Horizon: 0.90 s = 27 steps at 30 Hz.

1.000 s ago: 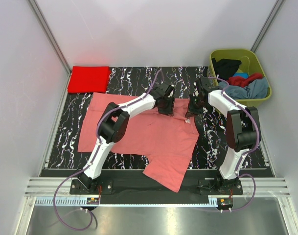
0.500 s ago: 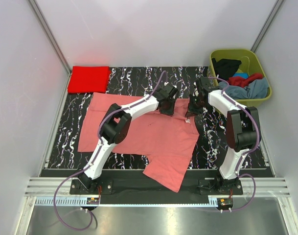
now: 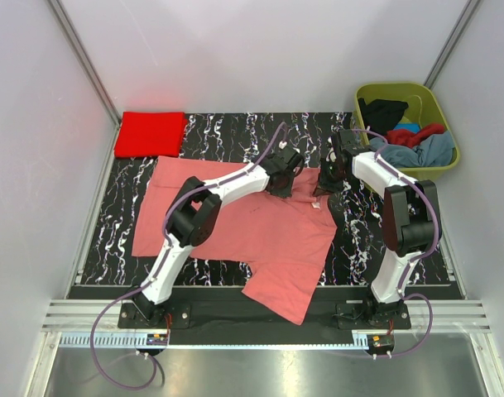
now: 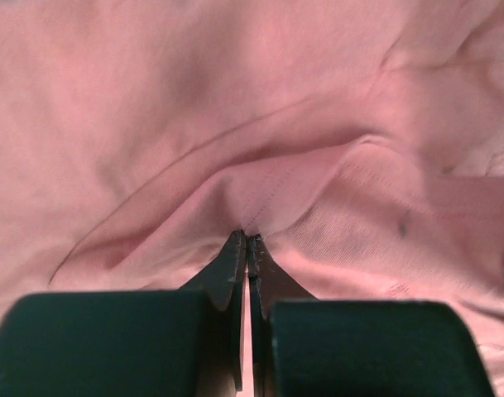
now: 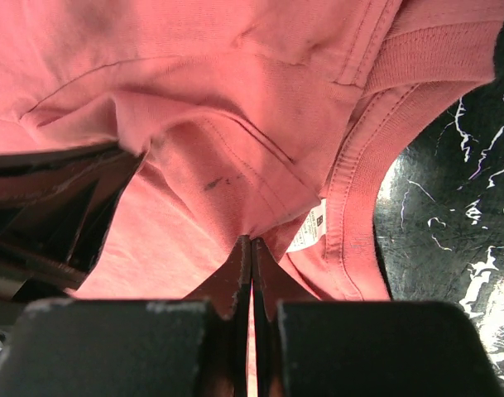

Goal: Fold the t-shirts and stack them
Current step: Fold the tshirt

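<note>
We see the salmon pink t-shirt (image 4: pixel 152 99) filling the view. At 6 o'clock, the left gripper (image 4: pixel 247 241) has its jaws pressed together on a raised fold of the cloth. Creases run from the pinch toward 8 and 2 o'clock. A small dark speck (image 4: pixel 403 225) lies at 3 o'clock.

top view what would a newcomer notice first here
A big pink t-shirt sprawls across the middle of the black marbled table, with the left and right jaws pinched shut on its far edge by the collar. A folded red t-shirt sits at the far left corner, and a green tub of clothes at the far right.
</note>
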Motion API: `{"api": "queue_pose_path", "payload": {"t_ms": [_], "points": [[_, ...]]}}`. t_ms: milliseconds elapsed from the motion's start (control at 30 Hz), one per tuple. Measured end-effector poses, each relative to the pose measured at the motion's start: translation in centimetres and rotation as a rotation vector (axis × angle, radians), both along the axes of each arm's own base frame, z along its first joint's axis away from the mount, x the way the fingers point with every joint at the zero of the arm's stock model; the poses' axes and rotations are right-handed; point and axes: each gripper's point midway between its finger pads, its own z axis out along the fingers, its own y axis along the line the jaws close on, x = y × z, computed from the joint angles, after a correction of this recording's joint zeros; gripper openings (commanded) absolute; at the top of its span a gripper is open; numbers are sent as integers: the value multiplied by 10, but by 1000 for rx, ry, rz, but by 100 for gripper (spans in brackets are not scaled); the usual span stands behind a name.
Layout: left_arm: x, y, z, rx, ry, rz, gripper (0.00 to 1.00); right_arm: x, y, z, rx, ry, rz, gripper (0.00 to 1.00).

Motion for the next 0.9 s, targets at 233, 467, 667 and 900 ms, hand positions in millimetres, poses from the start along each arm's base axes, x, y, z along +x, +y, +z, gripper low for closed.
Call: {"api": "queue_pose_path", "payload": {"t_ms": [233, 467, 667, 900], "points": [[-12, 14, 23, 22, -5, -26, 0, -5, -1, -2, -2, 7, 1, 0], [-13, 9, 54, -33, -33, -41, 0, -14, -4, 5, -5, -4, 2, 0], [-21, 17, 52, -28, -10, -51, 0, -19, -5, 25, 3, -48, 6, 0], [-26, 25, 51, -18, 2, -63, 0, -32, -5, 27, 9, -39, 12, 0]]}}
